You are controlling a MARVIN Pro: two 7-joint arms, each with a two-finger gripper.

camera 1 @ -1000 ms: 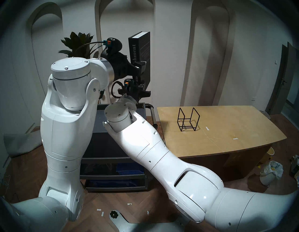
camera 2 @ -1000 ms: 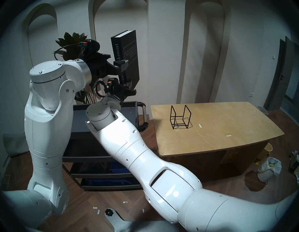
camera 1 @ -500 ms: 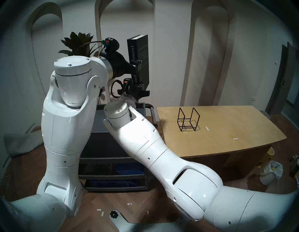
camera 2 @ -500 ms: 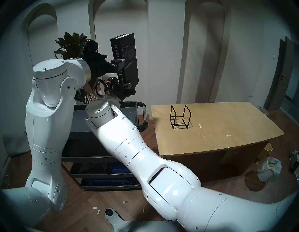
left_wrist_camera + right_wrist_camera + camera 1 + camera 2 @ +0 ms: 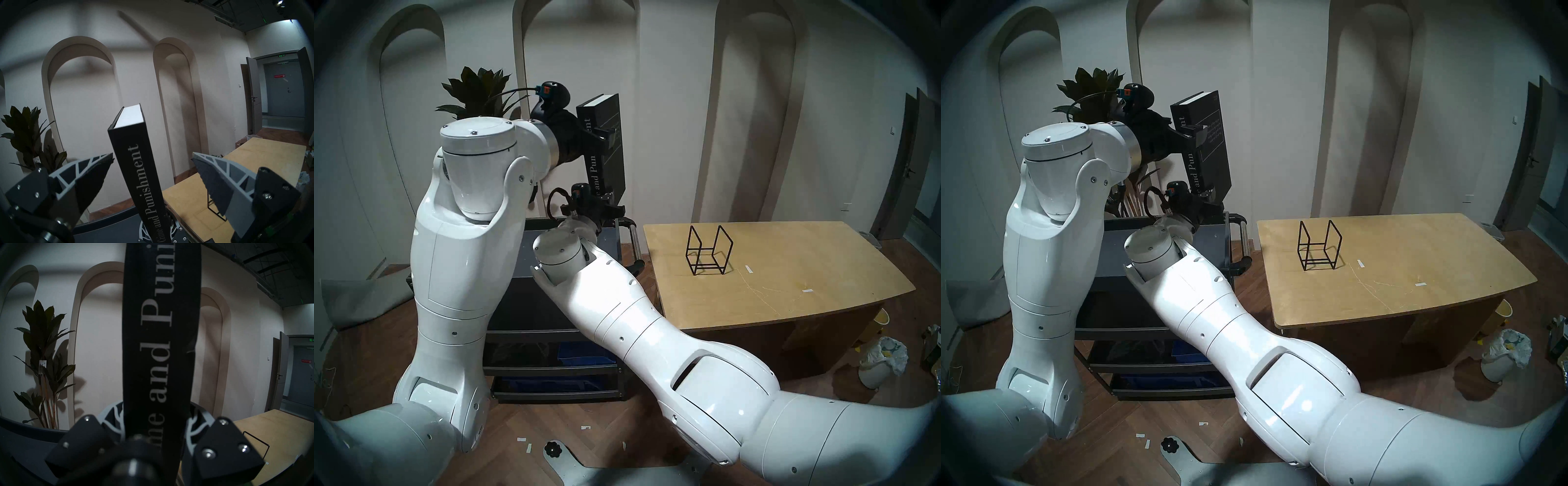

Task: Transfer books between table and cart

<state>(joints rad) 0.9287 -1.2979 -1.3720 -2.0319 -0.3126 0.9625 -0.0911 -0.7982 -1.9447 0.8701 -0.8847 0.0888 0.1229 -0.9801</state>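
Note:
The thick black book (image 5: 607, 152) with white "Crime and Punishment" lettering stands upright in the air above the black cart (image 5: 614, 234). My right gripper (image 5: 602, 200) is shut on its bottom end; in the right wrist view (image 5: 156, 421) the spine (image 5: 161, 327) rises between its fingers. My left gripper (image 5: 602, 134) is open around the upper spine. In the left wrist view (image 5: 152, 157) its fingers (image 5: 212, 173) stand apart on either side of the book (image 5: 129, 129). The plywood table (image 5: 789, 288) is to the right of the cart.
A small black wire-frame rack (image 5: 709, 251) stands on the table's left part. The cart's handle (image 5: 634, 237) faces the table. A potted plant (image 5: 477, 91) is behind the cart. A white bin (image 5: 877, 366) and clutter lie on the floor at the right.
My right gripper has lowered the book toward the cart. My left gripper stayed at about the same height, so it now sits higher on the spine, and the left arm shifted slightly right.

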